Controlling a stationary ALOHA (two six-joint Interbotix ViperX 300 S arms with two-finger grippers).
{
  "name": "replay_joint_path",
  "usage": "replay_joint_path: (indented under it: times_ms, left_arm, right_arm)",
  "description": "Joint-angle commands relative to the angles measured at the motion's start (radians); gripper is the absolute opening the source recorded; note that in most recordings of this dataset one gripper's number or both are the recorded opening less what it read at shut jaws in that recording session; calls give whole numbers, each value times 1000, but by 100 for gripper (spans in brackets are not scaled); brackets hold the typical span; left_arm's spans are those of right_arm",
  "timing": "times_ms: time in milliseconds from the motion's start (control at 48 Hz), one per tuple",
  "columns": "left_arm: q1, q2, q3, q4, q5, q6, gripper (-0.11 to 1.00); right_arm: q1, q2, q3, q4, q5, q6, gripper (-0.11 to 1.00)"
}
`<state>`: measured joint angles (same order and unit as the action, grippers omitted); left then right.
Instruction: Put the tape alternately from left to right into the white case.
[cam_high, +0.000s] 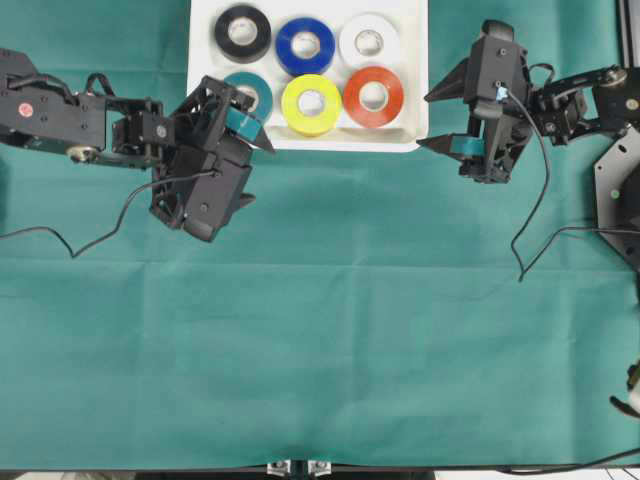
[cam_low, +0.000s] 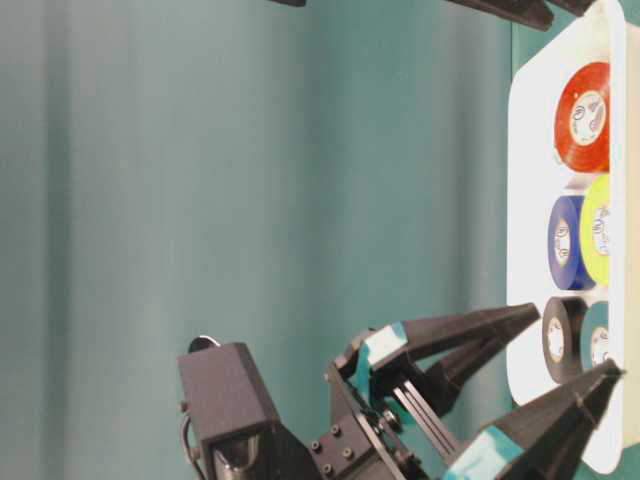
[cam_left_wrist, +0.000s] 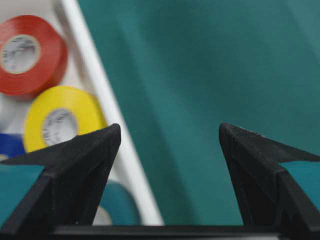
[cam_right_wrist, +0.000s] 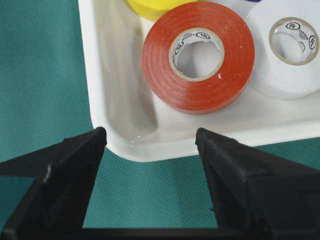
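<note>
All the tape lies in the white case (cam_high: 205, 70) at the far middle: black (cam_high: 242, 32), blue (cam_high: 305, 45) and white (cam_high: 369, 40) rolls behind, teal (cam_high: 252, 88), yellow (cam_high: 311, 104) and red-orange (cam_high: 373, 96) in front. My left gripper (cam_high: 262, 122) hangs open at the case's front left corner, empty, one finger over the teal roll (cam_left_wrist: 117, 205), the other over cloth. My right gripper (cam_high: 424, 122) stands open and empty just off the case's right edge, facing the red-orange roll (cam_right_wrist: 197, 57) across the rim (cam_right_wrist: 145, 147).
Green cloth (cam_high: 330, 330) covers the whole table. A black cable (cam_high: 100, 235) trails from the left arm and another (cam_high: 535, 220) from the right arm. A black mount (cam_high: 620, 195) sits at the right edge.
</note>
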<state>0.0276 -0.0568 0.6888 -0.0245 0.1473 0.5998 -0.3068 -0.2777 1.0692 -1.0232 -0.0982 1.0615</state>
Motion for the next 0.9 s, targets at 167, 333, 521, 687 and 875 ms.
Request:
replay_joint_path:
  times_ms: [167,333,521,687,875]
  left_arm:
    - [-20,-25,0,-2,-8,-124,87]
    - [-20,-25,3,-2,-8,-181,87]
    - [-20,-32,5,-2,-8,-204,87]
    - [-20,-67,18,-2,-8,-218,86]
    - [-20,-118,44,-2,-9,-224,86]
  right_arm:
    - [2,-14,-11,3,-6,0,78]
    - [0,-14,-11,3,-6,0,78]
    - [2,-14,-12,3,-26,0,78]
    - [6,-44,-5,3,-66,0,78]
    - [12,-121,18,3,-72,0,78]
